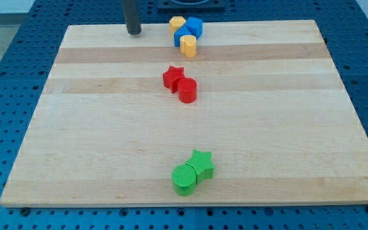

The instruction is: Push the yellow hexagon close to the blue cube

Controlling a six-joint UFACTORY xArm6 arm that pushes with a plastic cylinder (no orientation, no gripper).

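A yellow hexagon (177, 23) lies at the view's top centre of the wooden board (94, 128), touching a blue block (183, 34) below it. A second blue block, the cube, (195, 26) sits just to its right. A yellow heart-like block (188, 45) lies just below the blue ones. My tip (134, 32) rests on the board near its top edge, well to the left of this cluster and apart from it.
A red star (172, 78) touches a red cylinder (187, 91) at the board's middle. A green star (202, 163) touches a green cylinder (185, 179) near the bottom edge. Blue perforated table surrounds the board.
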